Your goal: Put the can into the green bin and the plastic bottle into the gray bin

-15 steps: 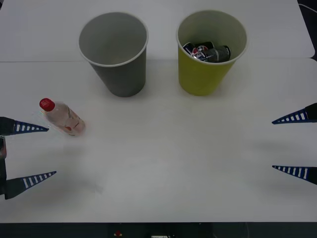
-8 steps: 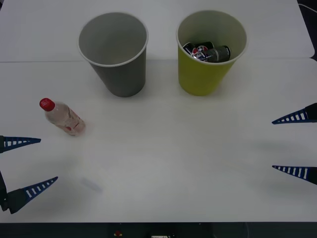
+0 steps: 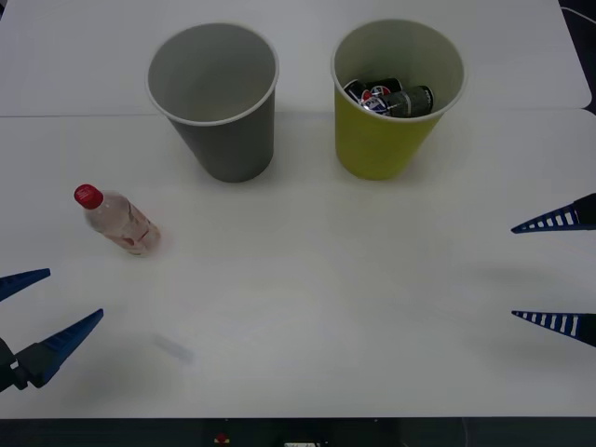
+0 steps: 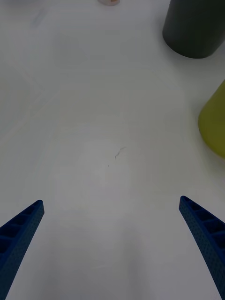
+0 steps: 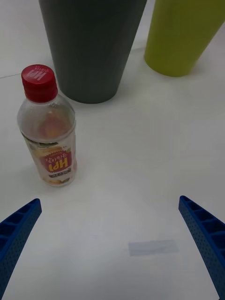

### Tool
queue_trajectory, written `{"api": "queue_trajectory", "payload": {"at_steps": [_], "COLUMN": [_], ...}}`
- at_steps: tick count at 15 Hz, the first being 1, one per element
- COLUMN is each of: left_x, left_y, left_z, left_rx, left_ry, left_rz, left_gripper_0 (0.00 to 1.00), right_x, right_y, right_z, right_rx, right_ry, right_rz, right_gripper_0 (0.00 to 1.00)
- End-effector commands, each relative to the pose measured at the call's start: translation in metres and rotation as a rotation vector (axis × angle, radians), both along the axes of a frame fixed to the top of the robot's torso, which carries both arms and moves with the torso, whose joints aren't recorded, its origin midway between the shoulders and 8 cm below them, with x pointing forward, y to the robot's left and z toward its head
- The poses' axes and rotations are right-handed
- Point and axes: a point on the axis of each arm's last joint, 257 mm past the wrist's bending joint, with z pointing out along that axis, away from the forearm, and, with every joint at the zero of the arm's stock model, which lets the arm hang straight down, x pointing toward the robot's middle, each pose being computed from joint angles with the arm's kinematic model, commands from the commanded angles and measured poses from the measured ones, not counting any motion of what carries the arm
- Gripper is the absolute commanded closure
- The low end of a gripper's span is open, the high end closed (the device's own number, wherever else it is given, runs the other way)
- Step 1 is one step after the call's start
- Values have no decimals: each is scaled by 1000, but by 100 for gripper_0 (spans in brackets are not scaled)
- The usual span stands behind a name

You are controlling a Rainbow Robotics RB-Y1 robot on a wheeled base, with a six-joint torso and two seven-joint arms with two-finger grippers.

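Note:
The plastic bottle (image 3: 116,219) (image 5: 47,126) stands upright on the white table at the left, red cap on top, nothing touching it. Behind it stands the gray bin (image 3: 216,98) (image 5: 91,44) (image 4: 194,26), hollow inside. To its right is the green bin (image 3: 396,93) (image 5: 183,35) (image 4: 214,122) with the can (image 3: 386,98) lying inside among dark cans. My left gripper (image 3: 37,307) (image 5: 112,253) is open, low at the left edge, in front of the bottle and apart from it. My right gripper (image 3: 554,272) (image 4: 112,243) hangs open at the right edge.
The white table (image 3: 307,279) stretches wide between the two arms and in front of the bins. A small pale strip of tape (image 3: 172,348) (image 5: 153,247) lies flat near the left gripper. A table seam runs behind the bins.
My left gripper has drawn back toward the near left corner, away from the bottle. The bottle, blurred a second ago, now stands still. The right arm has not moved.

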Motion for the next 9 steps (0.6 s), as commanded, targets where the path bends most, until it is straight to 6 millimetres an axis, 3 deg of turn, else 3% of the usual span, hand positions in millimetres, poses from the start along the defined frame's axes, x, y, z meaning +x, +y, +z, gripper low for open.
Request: {"api": "queue_trajectory", "payload": {"at_steps": [1,9], "left_x": [3,12], "left_y": [1,25], "left_z": [-5,-24], "left_rx": [-135,-294], "left_ry": [30,-9], "left_rz": [88,108], "left_gripper_0": [0,0], "right_x": [0,0], "right_y": [0,0], "right_z": [0,0], "right_rx": [0,0], "right_ry": [0,0], "right_rz": [0,0], "right_gripper_0": [0,0]}}
